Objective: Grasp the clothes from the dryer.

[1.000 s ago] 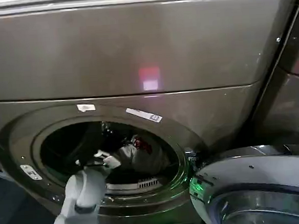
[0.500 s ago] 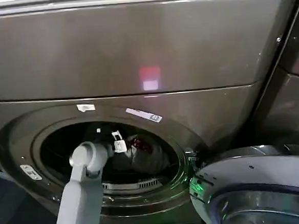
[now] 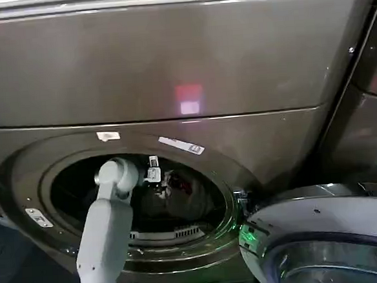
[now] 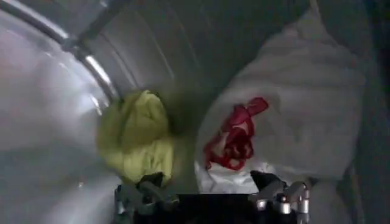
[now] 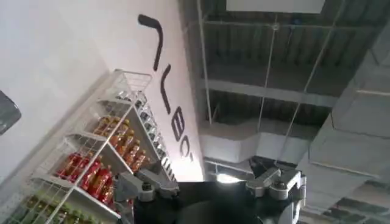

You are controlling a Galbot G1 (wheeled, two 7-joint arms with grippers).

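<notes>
Head view: bronze-grey dryer (image 3: 170, 65) fills most of the frame.

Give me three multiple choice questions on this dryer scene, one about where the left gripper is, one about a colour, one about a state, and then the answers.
1. Where is the left gripper?
A. Inside the drum of the dryer, in front of the clothes
B. Resting on the open door
C. On top of the machine

2. What colour is the patch on the white-grey cloth?
A. Blue
B. Red
C. Black

3. What state is the left gripper in?
A. Shut on the olive green cloth
B. Shut on the white-grey cloth
C. Open, holding nothing

Answers:
1. A: the head view shows the left arm reaching through the porthole, and the left wrist view shows drum wall and both cloths ahead.
2. B: a red patch marks the pale cloth, beside the olive green cloth.
3. C: its fingers stand apart with both cloths lying free beyond them.

The right gripper is open, pointing up at the ceiling.
</notes>
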